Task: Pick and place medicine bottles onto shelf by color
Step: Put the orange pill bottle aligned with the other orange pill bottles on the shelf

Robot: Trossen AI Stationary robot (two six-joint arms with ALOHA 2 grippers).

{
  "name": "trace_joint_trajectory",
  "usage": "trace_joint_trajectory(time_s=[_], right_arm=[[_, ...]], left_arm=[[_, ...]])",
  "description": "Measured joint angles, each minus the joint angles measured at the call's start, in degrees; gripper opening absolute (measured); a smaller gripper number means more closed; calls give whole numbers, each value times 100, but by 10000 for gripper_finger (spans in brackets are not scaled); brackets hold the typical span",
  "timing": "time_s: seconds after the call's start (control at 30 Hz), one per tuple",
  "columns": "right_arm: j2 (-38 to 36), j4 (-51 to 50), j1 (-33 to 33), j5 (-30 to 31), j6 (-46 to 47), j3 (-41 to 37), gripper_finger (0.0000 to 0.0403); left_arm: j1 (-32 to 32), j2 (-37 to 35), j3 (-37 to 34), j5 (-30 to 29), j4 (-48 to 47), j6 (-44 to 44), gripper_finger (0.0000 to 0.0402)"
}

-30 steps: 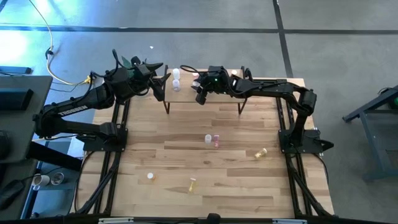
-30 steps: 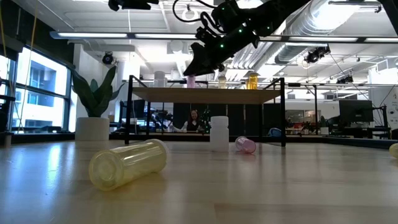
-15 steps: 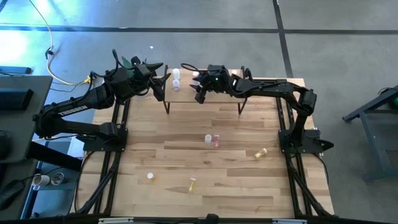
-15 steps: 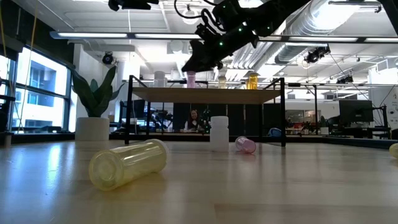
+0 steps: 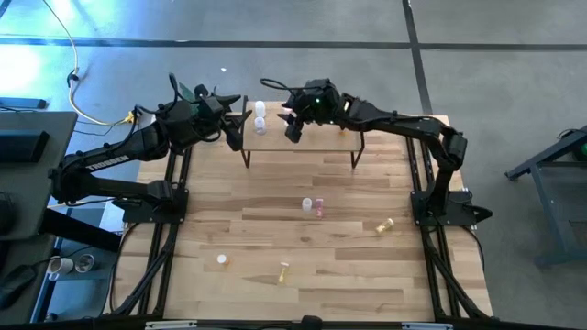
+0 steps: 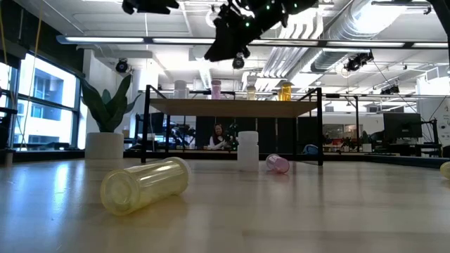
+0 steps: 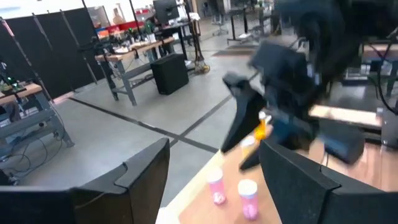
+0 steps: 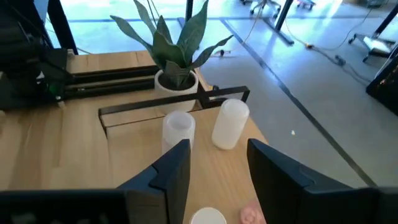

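On the shelf (image 6: 232, 107), at least six bottles (image 6: 216, 89); table (image 5: 348, 275), five.

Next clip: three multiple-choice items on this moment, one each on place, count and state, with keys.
1. Where is the right tool? A above the shelf; B down at the table's front edge; C beside the table.
2. How many bottles are on the tabletop, off the shelf? A two; B five; C nine.
3. The pale yellow bottle nearest the low camera is: A upright; B lying on its side; C held.
Key: 1A, the high view shows it over the shelf; 2B, five show scattered there; 3B, its long side rests on the wood.
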Motion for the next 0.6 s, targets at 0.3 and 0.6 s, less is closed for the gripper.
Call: trace_joint_trajectory(time_s=[0.3,0.6], right_arm=[[-15,-1562,66,-106,418,754,151],[-236,-2643,445,-125,676,438,151]], left_arm=[[-2,-20,2,365,-228,-10,239],[-4,-169,2,494,-541,-232,239]])
